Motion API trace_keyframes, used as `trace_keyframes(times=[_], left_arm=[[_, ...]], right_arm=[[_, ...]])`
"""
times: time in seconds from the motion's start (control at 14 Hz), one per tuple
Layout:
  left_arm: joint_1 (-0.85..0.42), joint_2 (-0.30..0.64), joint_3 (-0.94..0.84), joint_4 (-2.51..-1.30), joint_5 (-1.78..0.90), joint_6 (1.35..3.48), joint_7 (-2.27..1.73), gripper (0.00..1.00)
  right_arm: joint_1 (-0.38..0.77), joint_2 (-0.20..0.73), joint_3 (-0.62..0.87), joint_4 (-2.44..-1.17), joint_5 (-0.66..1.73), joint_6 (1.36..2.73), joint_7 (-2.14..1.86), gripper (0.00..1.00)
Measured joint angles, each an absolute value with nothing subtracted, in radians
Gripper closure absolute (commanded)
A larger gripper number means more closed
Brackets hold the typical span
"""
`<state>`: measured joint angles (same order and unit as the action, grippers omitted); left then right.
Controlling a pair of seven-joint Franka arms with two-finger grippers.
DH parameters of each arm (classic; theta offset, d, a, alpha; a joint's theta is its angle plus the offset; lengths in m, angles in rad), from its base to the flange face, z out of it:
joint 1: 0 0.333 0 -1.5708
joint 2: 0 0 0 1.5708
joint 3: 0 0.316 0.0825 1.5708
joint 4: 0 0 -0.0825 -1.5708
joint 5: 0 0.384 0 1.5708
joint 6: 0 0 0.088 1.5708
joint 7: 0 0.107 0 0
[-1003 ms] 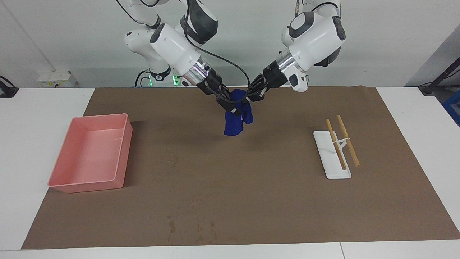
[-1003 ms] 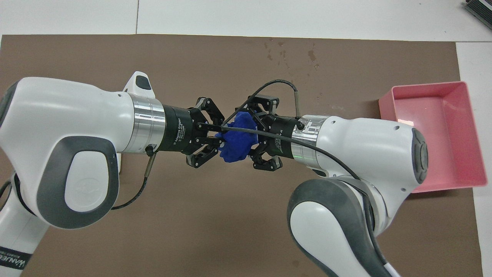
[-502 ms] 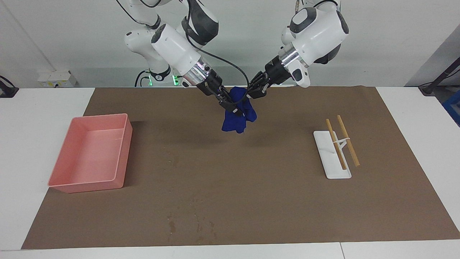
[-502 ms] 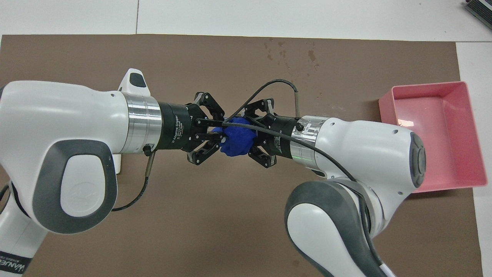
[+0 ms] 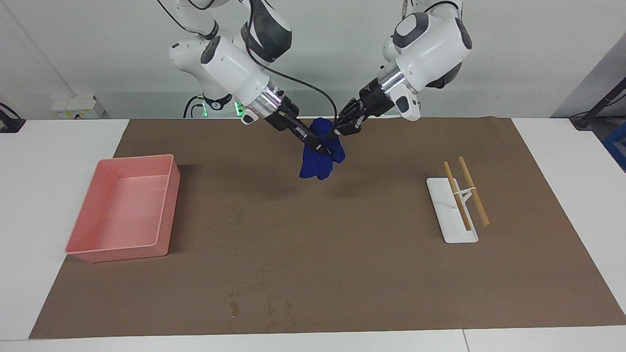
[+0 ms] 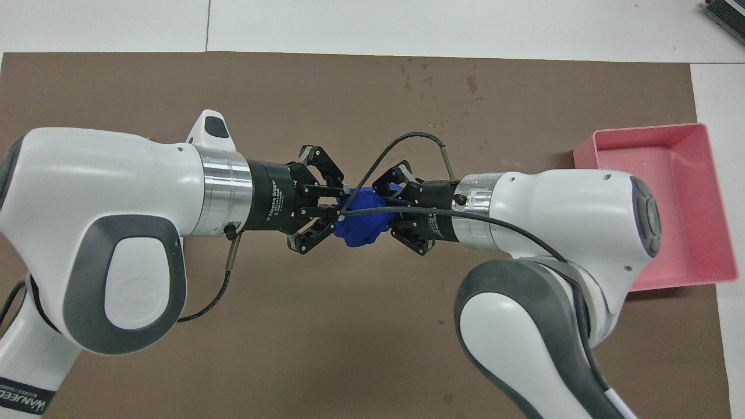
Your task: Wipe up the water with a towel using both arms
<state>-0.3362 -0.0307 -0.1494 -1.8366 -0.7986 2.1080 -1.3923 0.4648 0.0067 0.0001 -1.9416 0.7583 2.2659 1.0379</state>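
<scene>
A bunched blue towel (image 5: 317, 165) (image 6: 361, 226) hangs in the air between both grippers, over the middle of the brown mat (image 5: 342, 254). My left gripper (image 5: 341, 128) (image 6: 339, 208) is shut on the towel's upper edge from the left arm's end. My right gripper (image 5: 315, 144) (image 6: 391, 214) is shut on it from the right arm's end. The two hands nearly meet tip to tip. The water (image 6: 437, 123) (image 5: 265, 273) is a faint scatter of pale specks on the mat, farther from the robots than the towel.
A pink tray (image 5: 166, 205) (image 6: 707, 174) stands at the right arm's end of the mat. A white holder (image 5: 447, 220) with two wooden sticks (image 5: 473, 190) lies toward the left arm's end. Darker blotchy stains (image 5: 234, 308) (image 6: 470, 84) mark the mat's edge farthest from the robots.
My right gripper has gone from open around the towel to shut on it. My left hand has risen slightly, my right hand has sunk slightly, and the towel hangs a little higher.
</scene>
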Motion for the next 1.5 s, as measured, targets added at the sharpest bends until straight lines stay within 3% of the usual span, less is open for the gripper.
trace_keyframes(times=[0.21,0.57,0.86,1.07,1.5], left_arm=[[-0.331,-0.041,-0.134,-1.815,-0.771,2.130,-1.388,0.00],[-0.318,-0.036,-0.125,-1.742,-0.377,2.132,-1.321,0.00],[-0.221,-0.027,-0.119,-1.737,-0.222,2.098,-0.915,0.00],[-0.118,-0.024,-0.114,-1.709,-0.179,1.986,-0.548,0.00],[0.016,-0.017,-0.111,-1.623,-0.063,1.693,-0.035,0.00]], right_arm=[[0.425,-0.003,0.000,-1.944,0.603,2.092,0.907,1.00],[0.401,-0.018,0.002,-1.948,0.325,1.967,0.704,1.00],[0.191,-0.016,-0.003,-1.966,0.261,1.952,0.253,1.00],[0.119,0.032,-0.009,-2.003,0.249,2.018,0.079,1.00],[0.198,0.205,0.009,-2.033,0.245,2.274,0.069,1.00]])
